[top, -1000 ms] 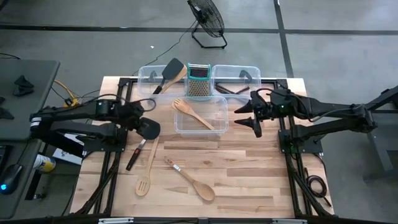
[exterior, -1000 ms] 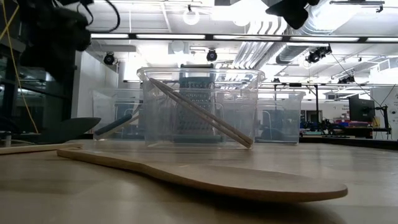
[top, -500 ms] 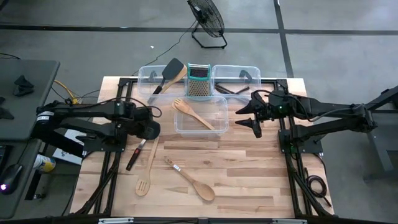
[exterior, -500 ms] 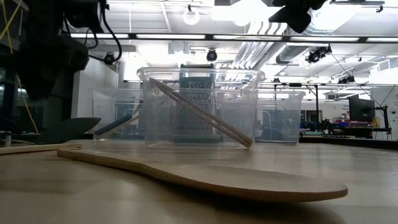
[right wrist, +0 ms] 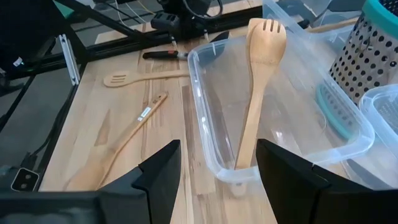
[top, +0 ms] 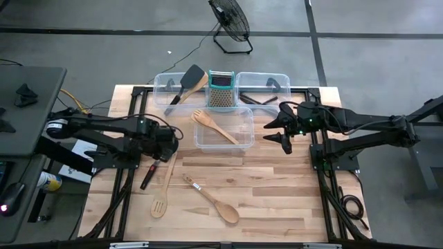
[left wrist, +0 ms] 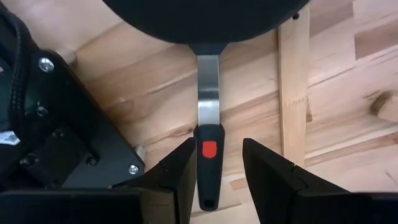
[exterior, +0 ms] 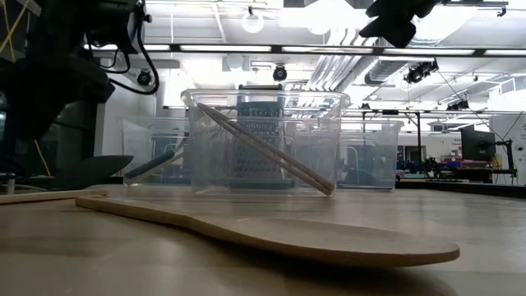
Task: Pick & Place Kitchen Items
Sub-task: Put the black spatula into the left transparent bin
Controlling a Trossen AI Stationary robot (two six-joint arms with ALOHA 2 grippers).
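A black turner lies flat on the table; its steel neck and black handle (left wrist: pixel 208 155) with a red mark show in the left wrist view, its handle (top: pixel 149 173) in the high view. My left gripper (left wrist: pixel 214 177) points straight down over it, open, one finger on either side of the handle without touching it. In the high view the left gripper (top: pixel 166 145) hides the turner's head. A wooden slotted spoon (top: pixel 165 188) and a wooden spoon (top: pixel 214 200) lie nearby. My right gripper (right wrist: pixel 217 180) hovers open to the right of the middle bin (top: pixel 243 131).
A wooden fork (right wrist: pixel 255 93) leans inside the clear middle bin (right wrist: pixel 205 124). Behind it stand a bin (top: pixel 163 84) with a black turner and a wooden spatula, a teal-topped grater (top: pixel 221 90) and a bin (top: pixel 273 79) with black tools. Bare wood lies near the table's front edge.
My left gripper has come down and moved toward the table's near edge, tipping until it points straight down. It now stands over the black turner and hides the turner's head in the high view. The turner and the wooden utensils have stayed where they were.
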